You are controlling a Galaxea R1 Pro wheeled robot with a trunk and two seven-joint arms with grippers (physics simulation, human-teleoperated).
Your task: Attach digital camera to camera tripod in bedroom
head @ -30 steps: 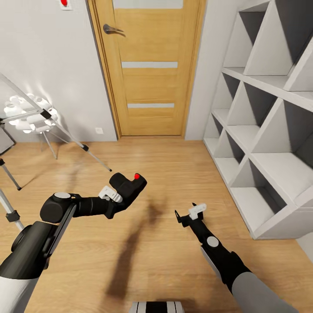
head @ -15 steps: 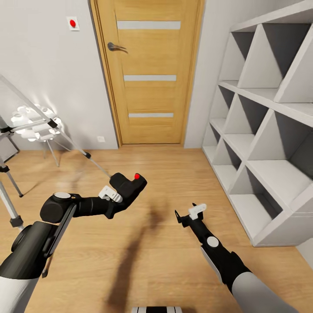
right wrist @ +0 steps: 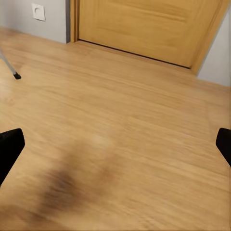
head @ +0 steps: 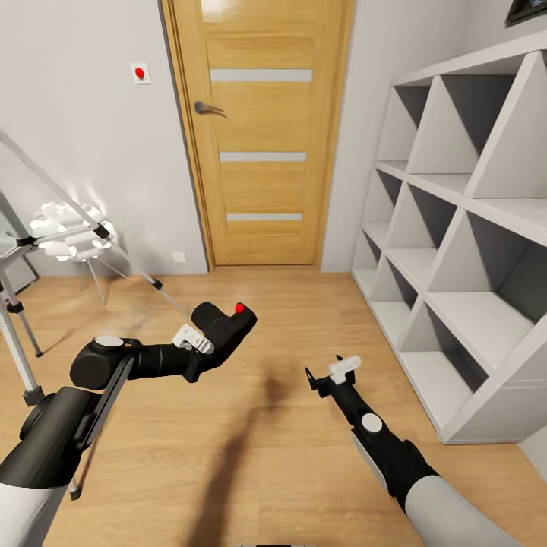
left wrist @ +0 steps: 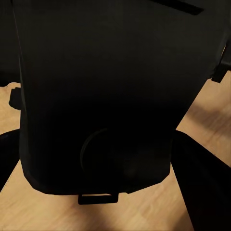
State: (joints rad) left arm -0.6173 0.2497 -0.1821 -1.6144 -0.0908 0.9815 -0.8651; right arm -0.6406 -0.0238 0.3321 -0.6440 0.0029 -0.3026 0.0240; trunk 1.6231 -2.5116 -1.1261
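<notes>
My left claw [head: 203, 336] is clamped on the digital camera [head: 226, 326], held out in front of me over the floor [head: 251, 456] with the red button facing up. In the left wrist view the camera's black body [left wrist: 101, 96] blocks nearly everything, with my fingers dark on either side of it. My right claw [head: 328, 374] is empty and spread wide, hanging at about 4 o'clock from the camera; its fingertips [right wrist: 9, 149] sit at the edges of the right wrist view with just wood floor between.

The camera tripod [head: 19, 319] is way over at 9 o'clock, silver legs splayed, its head cut off by the frame edge. Wooden door [head: 262, 137] at 12, white cube shelves [head: 456, 251] at 3.

So I'd say I'm in the carry step: got the camera, not lined up with the tripod yet. Next I probably need to swing toward 9 o'clock, get the tripod head in sight, then bring the camera down onto it.
</notes>
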